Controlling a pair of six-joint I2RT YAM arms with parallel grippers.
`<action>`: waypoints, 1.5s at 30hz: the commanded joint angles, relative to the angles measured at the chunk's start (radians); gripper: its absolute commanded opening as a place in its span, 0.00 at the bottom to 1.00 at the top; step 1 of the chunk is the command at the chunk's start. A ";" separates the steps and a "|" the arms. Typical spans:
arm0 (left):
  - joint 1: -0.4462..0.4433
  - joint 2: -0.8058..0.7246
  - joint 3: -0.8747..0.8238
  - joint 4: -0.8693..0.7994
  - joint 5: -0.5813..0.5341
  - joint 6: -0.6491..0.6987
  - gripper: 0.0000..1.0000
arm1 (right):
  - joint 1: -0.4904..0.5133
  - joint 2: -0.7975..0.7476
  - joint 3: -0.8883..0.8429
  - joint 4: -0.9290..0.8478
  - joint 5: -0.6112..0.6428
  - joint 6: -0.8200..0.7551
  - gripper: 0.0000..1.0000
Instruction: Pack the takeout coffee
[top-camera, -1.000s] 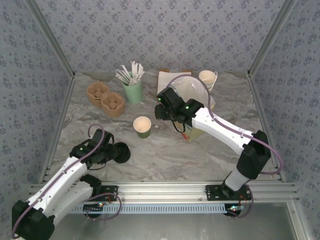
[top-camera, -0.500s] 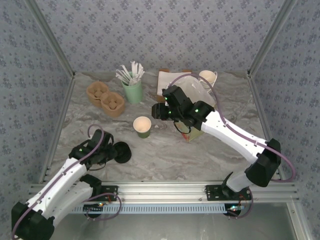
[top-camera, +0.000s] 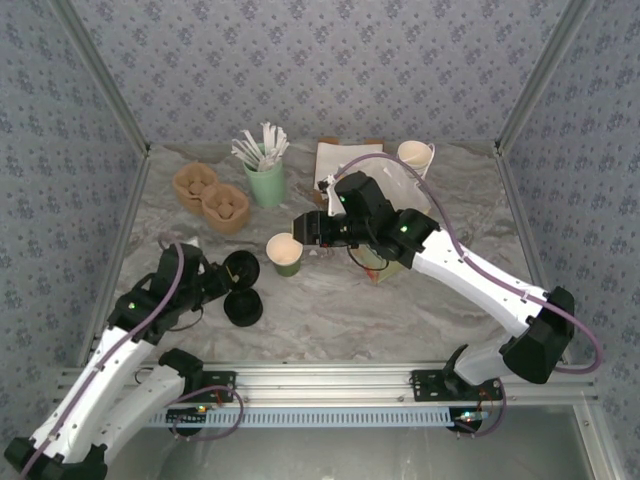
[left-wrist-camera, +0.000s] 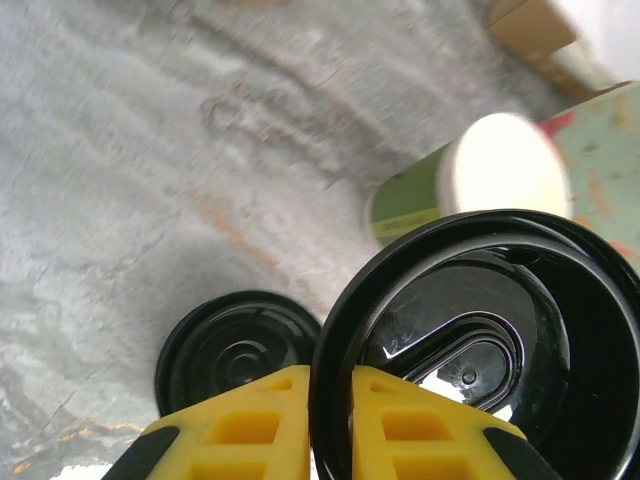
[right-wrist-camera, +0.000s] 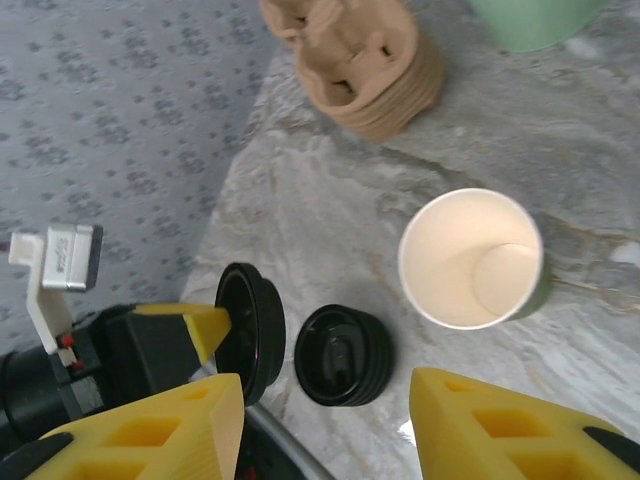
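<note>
The takeout coffee (top-camera: 285, 252) is a small green paper cup standing lidless in mid table, also in the wrist views (left-wrist-camera: 470, 180) (right-wrist-camera: 470, 257). My left gripper (top-camera: 228, 272) (left-wrist-camera: 332, 400) is shut on the rim of a black round lid (top-camera: 240, 268) (left-wrist-camera: 450, 340) (right-wrist-camera: 250, 330), held on edge above the table, left of the cup. A stack of black lids (top-camera: 243, 308) (left-wrist-camera: 235, 345) (right-wrist-camera: 342, 355) lies just below it. My right gripper (top-camera: 303, 228) (right-wrist-camera: 325, 420) hangs open beside the cup's right rim, with nothing between its fingers.
A mint cup of white sticks (top-camera: 265, 180) and brown cup carriers (top-camera: 210, 195) (right-wrist-camera: 355, 60) stand at the back left. A pale bag (top-camera: 392, 185) and cream cups (top-camera: 415, 157) are behind the right arm. Walls close in three sides.
My left gripper closed on a lid, lifted it off the stack and carried it up and slightly toward the back. My right gripper moved left, closer to the cup.
</note>
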 joint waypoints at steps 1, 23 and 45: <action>-0.009 0.011 0.088 -0.007 0.037 0.058 0.16 | 0.006 -0.017 0.003 0.028 -0.098 0.003 0.52; -0.117 0.135 0.231 0.104 0.059 0.096 0.15 | 0.080 0.054 0.088 0.011 -0.146 -0.015 0.43; -0.148 0.150 0.233 0.125 0.052 0.094 0.15 | 0.082 0.084 0.098 -0.012 -0.092 -0.010 0.21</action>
